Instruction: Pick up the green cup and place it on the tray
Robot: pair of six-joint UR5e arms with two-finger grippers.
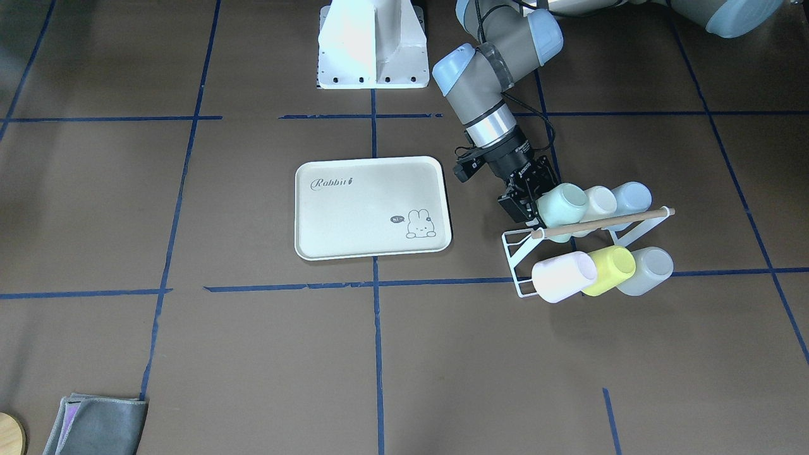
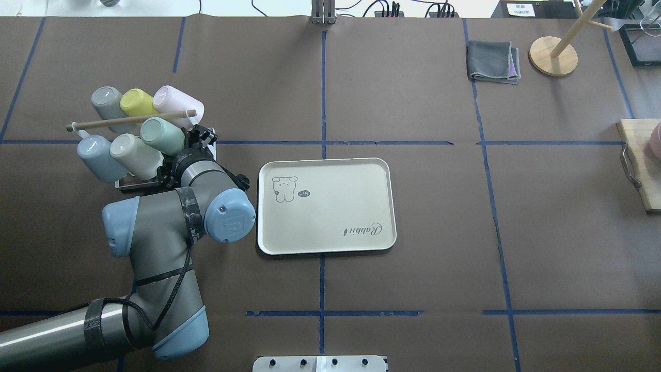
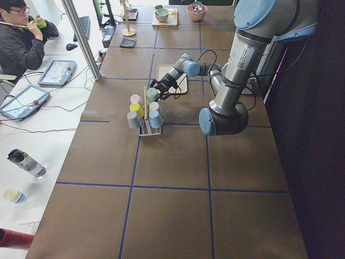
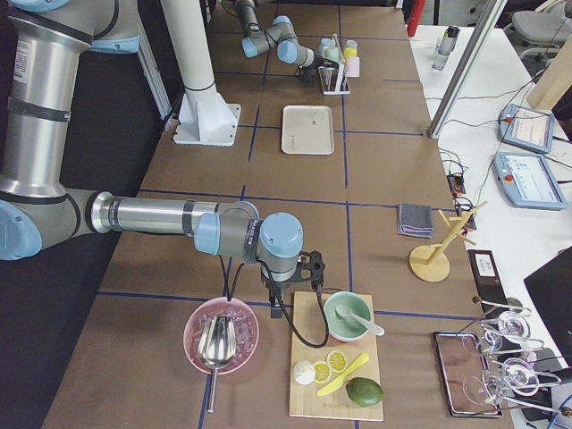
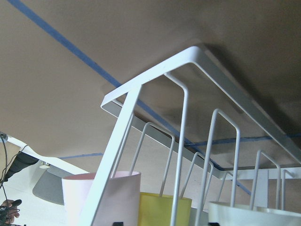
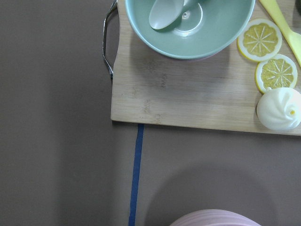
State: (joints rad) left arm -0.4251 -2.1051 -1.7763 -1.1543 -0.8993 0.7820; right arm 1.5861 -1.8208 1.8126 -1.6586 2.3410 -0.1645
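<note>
Across the tabletop (image 1: 253, 354) from the robot, the left hand (image 1: 534, 208) is up against the green cup (image 1: 564, 203) on a white rack (image 1: 510, 262); whether it grips cannot be told, and the tray (image 1: 354, 215) lies apart. Overhead, that cup leans under a wooden rod (image 2: 129, 120) at the rack's tray-side end. From the right end, the right hand (image 4: 308, 275) hangs by a wooden board (image 4: 304, 402), its jaws open.

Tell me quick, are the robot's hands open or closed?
Left gripper: jaws beside the green cup, grip cannot be told.
Right gripper: open.
</note>
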